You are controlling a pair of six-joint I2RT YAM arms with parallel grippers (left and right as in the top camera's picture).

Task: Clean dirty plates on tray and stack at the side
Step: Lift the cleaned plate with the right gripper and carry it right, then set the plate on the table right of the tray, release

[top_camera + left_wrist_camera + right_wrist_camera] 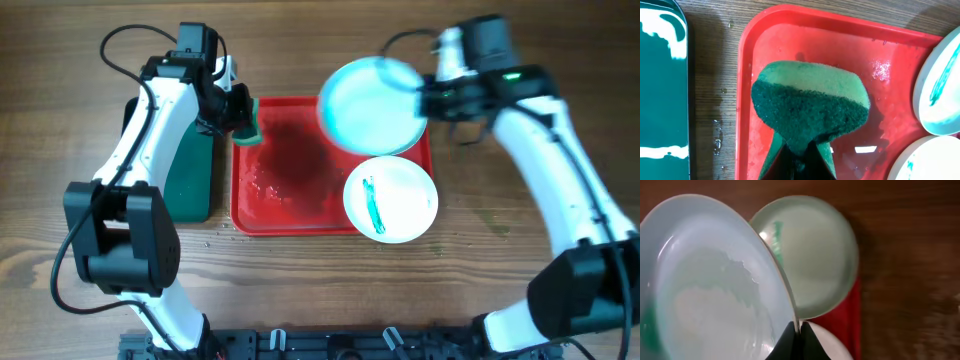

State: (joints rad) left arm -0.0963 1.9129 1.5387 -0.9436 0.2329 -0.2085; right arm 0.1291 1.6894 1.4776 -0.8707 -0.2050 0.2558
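Left gripper (pixel 799 155) is clamped on a sponge (pixel 810 105) over the left of the tray (pixel 285 180). Right gripper (pixel 428 95) pinches the rim of a plate (pixel 370 105), raised above the tray's far-right corner. A smeared plate (pixel 390 198) lies at the near-right corner.

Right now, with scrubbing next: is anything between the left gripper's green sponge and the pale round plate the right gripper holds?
Nothing visible: only bare red plastic tray separates the green sponge from the pale round plate.
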